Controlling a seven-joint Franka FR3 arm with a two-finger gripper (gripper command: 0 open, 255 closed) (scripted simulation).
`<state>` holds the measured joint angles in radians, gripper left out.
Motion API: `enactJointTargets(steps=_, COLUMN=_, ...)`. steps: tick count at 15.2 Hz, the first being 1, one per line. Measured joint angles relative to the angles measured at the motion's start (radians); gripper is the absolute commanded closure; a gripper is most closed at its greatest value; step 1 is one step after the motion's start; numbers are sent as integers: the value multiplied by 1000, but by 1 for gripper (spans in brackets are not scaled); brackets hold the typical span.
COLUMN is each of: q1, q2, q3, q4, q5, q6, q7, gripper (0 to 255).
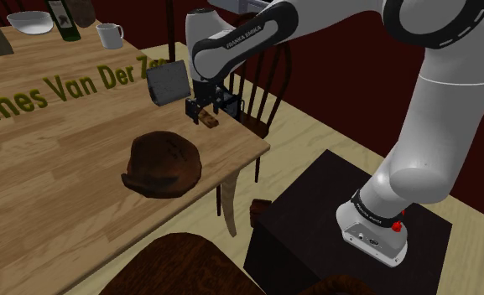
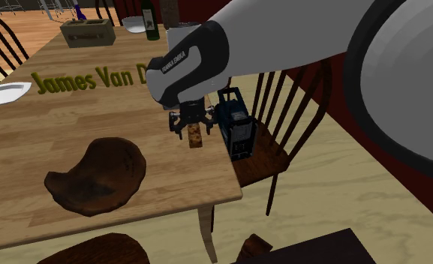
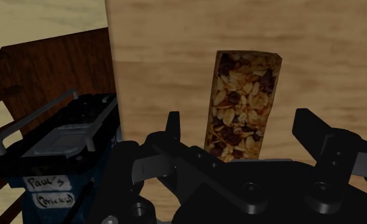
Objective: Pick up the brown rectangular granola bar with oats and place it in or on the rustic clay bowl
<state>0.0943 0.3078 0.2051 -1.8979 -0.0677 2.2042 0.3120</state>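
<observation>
The wooden table [image 1: 64, 184] carries green lettering across its top. A dark wooden chair [image 2: 267, 161] stands just beside the table's edge, at the second exterior view's right. On its seat sits a blue and black box [image 2: 233, 124] with a grey lid and a handwritten label.

The brown clay bowl [image 2: 94, 176] rests on the table, near that view's front edge, with its hollow facing up. It is well apart from my hand, to that view's left. At the far end of the table stand a white bowl [image 1: 30, 21], a dark bottle [image 1: 64, 21] and a white mug [image 1: 110, 35].

My gripper [image 3: 239, 130] hangs low over the table corner next to the chair. My fingers [image 3: 172, 127] stand wide apart and touch nothing.

The granola bar [image 3: 242, 105] lies flat on the table between them, with a gap on either side. It is a long brown rectangle, packed with pale oats and dark bits.
</observation>
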Motion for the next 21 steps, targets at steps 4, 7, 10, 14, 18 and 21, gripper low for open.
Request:
enactJointTargets(steps=4, q1=0, q2=1, q3=0, q4=0, q5=0, q6=1, q7=0, gripper=255)
enactJointTargets(steps=7, q1=-4, q2=-6, q3=-5, q4=2, q5=-3, q6=-4, q7=0, gripper=255)
enactJointTargets(steps=10, q1=-3, q2=-6, q3=-5, q4=2, q5=-3, q6=0, q7=1, gripper=255)
enactJointTargets(steps=14, q1=-3, q2=-4, q3=-4, q4=4, q5=-3, q6=-1, q7=1, gripper=255)
enactJointTargets(steps=18, q1=-1, q2=-18, q3=1, q4=16, q5=5, q6=-34, q7=-3, gripper=255)
enactJointTargets(steps=21, q1=-3, q2=-40, q3=3, q4=28, q5=11, q6=-67, q7=-8, gripper=255)
